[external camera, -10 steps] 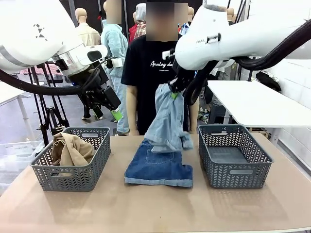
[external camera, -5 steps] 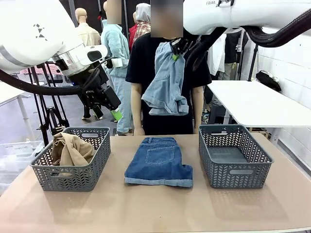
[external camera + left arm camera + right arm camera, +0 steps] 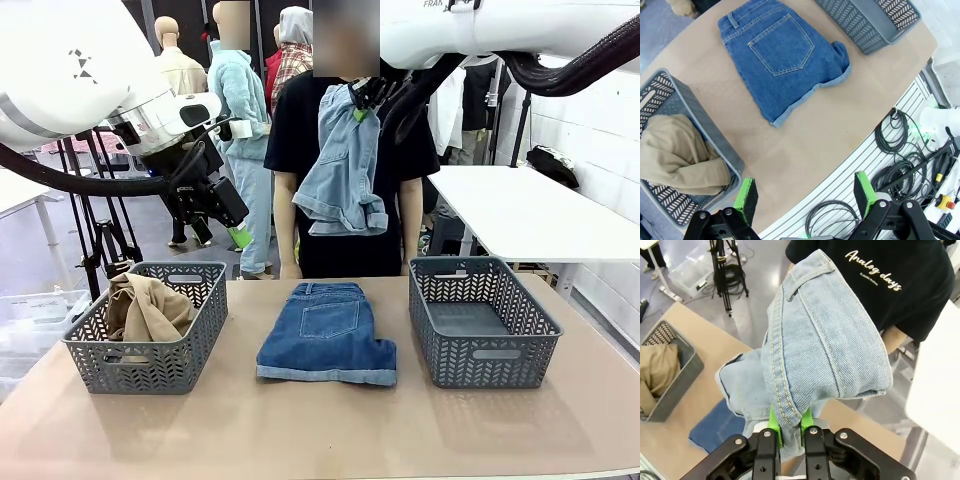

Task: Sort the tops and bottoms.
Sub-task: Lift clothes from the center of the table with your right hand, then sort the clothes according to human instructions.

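Hoisting the pale denim shorts (image 3: 343, 175) high over the worktop (image 3: 300, 430), the robot's right claw (image 3: 788, 420) has its green pads pressed almost together on a stitched fold of the cloth. The rest hangs loose beneath it, in front of a person in a black tee (image 3: 300, 150). The empty grey basket (image 3: 480, 355) sits well below the claw and off to its right, and looks the likely home for bottoms, since a tan garment (image 3: 148, 308) already fills the other basket (image 3: 150, 365). The carry should go well if the claw swings across until the dangling hem is centred over that basket. It should then sink until the denim pools inside before the pads part, since a trailing cuff could catch the rim and a thin pinch may slip if jerked. The dark blue denim shorts (image 3: 327, 335) lie flat almost straight below. The left claw (image 3: 805, 194), spread wide and holding nothing, hovers above the basket with the tan garment.
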You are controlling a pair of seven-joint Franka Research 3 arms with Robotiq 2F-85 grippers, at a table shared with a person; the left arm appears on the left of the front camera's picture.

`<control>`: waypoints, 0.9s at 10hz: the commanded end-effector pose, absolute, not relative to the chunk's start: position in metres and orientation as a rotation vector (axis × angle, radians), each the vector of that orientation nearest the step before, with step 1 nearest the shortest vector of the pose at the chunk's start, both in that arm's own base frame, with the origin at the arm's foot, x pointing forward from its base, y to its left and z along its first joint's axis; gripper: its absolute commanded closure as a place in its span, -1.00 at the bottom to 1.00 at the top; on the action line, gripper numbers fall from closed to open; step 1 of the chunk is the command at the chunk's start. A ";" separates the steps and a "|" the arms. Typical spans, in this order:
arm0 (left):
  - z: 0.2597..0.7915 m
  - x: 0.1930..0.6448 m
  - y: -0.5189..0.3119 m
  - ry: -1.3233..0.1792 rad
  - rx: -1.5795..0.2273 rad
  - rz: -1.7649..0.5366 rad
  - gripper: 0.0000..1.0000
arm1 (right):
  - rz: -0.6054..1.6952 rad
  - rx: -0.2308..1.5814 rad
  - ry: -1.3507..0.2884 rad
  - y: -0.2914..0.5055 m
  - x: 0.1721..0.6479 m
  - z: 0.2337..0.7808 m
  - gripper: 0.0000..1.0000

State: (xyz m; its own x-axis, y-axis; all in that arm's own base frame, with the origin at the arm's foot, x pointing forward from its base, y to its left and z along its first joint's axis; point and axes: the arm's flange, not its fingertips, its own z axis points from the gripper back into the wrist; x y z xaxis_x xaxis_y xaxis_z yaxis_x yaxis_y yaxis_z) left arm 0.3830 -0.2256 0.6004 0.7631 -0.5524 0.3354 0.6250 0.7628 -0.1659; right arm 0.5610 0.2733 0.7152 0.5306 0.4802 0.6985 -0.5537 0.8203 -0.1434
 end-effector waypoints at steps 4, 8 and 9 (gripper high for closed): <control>0.602 0.382 -0.224 -0.273 -0.275 -0.658 -1.00 | 0.617 0.099 -0.812 0.272 0.559 0.720 1.00; 0.602 0.382 -0.224 -0.273 -0.275 -0.658 -1.00 | 0.617 0.099 -0.812 0.272 0.559 0.720 1.00; 0.602 0.382 -0.224 -0.273 -0.275 -0.658 -1.00 | 0.617 0.099 -0.812 0.272 0.559 0.720 1.00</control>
State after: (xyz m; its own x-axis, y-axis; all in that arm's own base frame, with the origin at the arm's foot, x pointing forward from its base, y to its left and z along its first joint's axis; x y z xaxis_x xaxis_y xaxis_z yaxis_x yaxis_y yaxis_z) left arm 0.3830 -0.2256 0.6004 0.7631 -0.5524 0.3354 0.6250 0.7628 -0.1659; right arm 0.5610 0.2735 0.7152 0.5304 0.4804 0.6985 -0.5539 0.8201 -0.1434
